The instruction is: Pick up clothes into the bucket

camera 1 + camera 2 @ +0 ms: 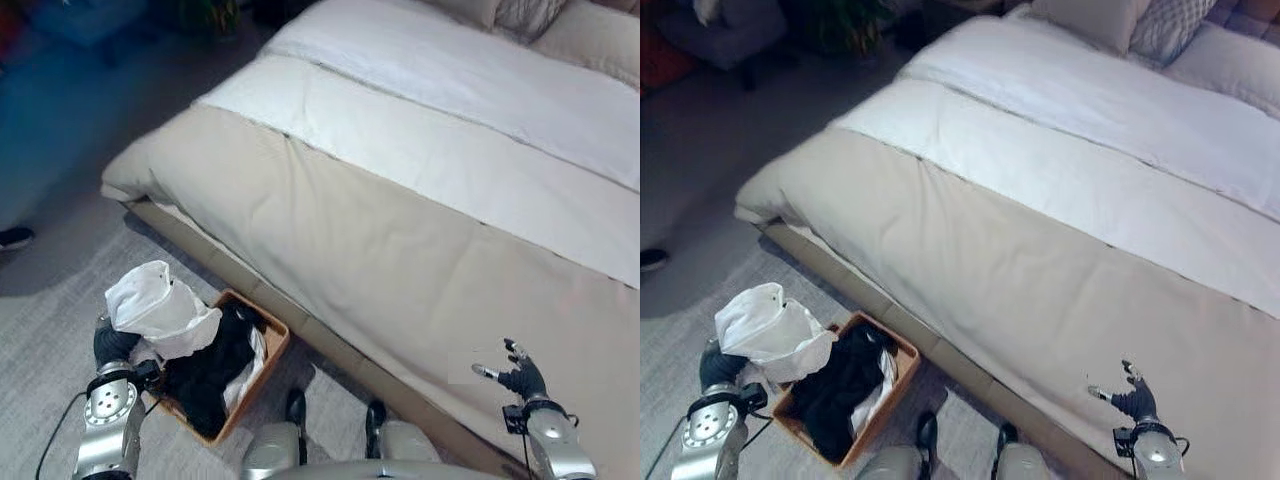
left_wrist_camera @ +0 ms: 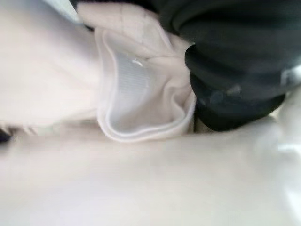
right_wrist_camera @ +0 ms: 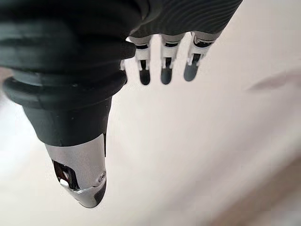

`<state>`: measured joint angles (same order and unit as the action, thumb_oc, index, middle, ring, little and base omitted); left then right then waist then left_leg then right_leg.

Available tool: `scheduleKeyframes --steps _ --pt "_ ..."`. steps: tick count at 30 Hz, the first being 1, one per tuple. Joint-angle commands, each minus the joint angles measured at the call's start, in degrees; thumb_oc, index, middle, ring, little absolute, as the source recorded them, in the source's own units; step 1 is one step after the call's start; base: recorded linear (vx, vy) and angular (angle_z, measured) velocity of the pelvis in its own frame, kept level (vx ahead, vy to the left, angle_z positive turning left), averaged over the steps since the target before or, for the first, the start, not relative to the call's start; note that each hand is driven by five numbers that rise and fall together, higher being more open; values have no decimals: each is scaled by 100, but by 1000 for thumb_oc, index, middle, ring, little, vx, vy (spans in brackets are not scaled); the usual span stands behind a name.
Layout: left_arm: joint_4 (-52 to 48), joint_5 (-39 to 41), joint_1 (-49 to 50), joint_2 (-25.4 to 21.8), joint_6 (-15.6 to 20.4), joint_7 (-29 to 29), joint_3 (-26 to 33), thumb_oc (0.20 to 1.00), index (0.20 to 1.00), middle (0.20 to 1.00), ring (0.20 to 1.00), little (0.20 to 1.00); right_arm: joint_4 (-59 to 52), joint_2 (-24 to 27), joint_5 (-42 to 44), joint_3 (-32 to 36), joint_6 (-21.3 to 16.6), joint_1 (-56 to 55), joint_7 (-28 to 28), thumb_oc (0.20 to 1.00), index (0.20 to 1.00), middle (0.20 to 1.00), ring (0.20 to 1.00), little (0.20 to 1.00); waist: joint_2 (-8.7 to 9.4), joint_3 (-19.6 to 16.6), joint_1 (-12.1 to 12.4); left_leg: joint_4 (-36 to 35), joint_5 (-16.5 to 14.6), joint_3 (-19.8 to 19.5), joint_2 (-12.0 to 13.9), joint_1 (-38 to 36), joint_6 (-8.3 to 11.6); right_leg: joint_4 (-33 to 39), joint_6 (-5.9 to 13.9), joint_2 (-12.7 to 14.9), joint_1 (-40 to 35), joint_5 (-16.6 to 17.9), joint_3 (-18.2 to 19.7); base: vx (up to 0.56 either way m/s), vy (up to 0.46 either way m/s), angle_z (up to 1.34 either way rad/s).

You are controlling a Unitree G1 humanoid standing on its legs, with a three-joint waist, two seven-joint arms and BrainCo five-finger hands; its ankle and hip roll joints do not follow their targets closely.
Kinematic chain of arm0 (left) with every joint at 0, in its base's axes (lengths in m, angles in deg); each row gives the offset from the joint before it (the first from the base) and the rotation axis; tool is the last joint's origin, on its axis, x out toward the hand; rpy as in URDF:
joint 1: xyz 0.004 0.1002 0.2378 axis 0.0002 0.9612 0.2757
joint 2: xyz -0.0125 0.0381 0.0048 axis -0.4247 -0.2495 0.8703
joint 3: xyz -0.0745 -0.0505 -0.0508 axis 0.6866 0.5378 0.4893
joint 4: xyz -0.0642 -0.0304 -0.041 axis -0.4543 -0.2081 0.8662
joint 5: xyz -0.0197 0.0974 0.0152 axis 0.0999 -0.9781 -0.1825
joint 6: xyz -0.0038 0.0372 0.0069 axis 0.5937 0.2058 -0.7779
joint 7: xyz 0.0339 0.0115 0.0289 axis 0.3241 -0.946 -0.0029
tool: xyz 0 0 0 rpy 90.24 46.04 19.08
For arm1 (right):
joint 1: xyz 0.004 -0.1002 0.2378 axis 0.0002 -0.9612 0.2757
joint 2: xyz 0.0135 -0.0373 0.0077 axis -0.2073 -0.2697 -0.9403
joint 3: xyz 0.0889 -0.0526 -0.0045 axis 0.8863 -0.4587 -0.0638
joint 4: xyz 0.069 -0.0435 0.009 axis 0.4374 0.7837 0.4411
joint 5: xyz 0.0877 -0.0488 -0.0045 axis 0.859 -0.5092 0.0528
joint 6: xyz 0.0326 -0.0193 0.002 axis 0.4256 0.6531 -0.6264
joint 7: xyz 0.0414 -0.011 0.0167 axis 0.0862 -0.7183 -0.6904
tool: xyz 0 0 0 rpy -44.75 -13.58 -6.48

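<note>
White garment (image 1: 155, 305) hangs bunched over the left robot hand (image 1: 112, 345), grip hidden, beside the wooden basket (image 1: 268, 362) of dark clothes (image 1: 210, 375), ready for dropping; right robot hand (image 1: 520, 376) hovers spread, empty, above the bed (image 1: 400, 250).

A white garment (image 1: 155, 305), bunched and puffed up, hangs from the left robot hand beside the bucket (image 1: 268, 368), a brown rectangular basket on the floor just beside the bed (image 1: 400, 230). Inside the bucket lie crumpled black clothes (image 1: 208, 375) with some white cloth (image 1: 245, 372) beneath them.
</note>
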<state>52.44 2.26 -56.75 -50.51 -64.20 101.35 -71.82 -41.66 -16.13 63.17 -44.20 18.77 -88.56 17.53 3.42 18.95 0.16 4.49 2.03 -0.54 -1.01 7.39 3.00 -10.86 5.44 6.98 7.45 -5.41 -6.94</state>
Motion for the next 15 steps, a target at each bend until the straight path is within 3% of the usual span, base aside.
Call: scheduleKeyframes --steps 1,7,12,15 --pt "243 -301 -222 -496 460 578 315 200 200 200 200 200 108 187 -224 -354 -251 292 168 1000 1000 1000 1000 1000 306 96 52 1036 -617 -85 -133 650 -179 306 276 273 339 737 2 -123 10 -13" --pt "913 -248 -707 -1031 400 1118 184 200 200 200 200 200 654 70 -102 -726 -284 447 372 1000 1000 1000 1000 1000 653 594 49 1619 -719 -67 75 1444 -156 220 294 162 1004 874 151 -89 7 -14" --pt "1446 -213 -1437 -1645 277 1388 -132 200 200 200 200 200 631 15 219 -1005 -391 716 581 1000 1000 1000 1000 1000 971 1061 41 2067 -750 -233 125 2178 -136 57 309 115 1553 917 45 -96 -8 -4" --pt "1362 -131 -1595 -1806 263 1470 -264 200 200 200 200 200 572 16 394 -1116 -458 795 674 1000 1000 1000 1000 1000 1053 1085 27 2488 -881 -338 97 2745 -159 -154 283 105 2008 885 -6 -19 12 20"
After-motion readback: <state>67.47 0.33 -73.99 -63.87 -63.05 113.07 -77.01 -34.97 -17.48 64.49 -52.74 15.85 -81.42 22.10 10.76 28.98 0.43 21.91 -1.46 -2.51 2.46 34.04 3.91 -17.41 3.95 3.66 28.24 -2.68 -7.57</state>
